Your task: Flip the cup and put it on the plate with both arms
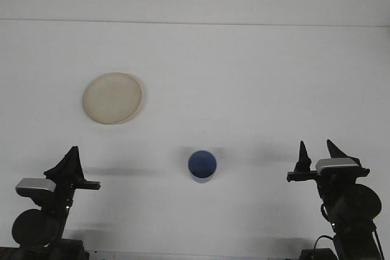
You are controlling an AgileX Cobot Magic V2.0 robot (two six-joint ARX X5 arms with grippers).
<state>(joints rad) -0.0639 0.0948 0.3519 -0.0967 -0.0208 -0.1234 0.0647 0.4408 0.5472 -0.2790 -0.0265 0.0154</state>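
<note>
From the front view, my only view, I see the blue cup (202, 165) standing on the white tabletop (244, 89) near the front edge, roughly midway between my two arms and touching neither. Its top shows a rim around a darker hollow, so I judge it is mouth-up, though I cannot be sure from straight above. It looks like a small plastic cup: light, stiff and smooth-walled, likely to slip or skid if I nudge it, not very fragile. I would take it across the side wall, below the top edge, with the fingers on opposite sides so it can be turned over. The cream plate (113, 97) lies well apart from it, up and to the left, with nothing on it; it looks shallow and rigid. My left end effector (67, 164) sits low at the front left and shows only a single dark point, so I judge it is clenched. My right end effector (318, 153) at the front right has its two tips standing apart, released and empty. I can read no brand, label or writing anywhere.
</note>
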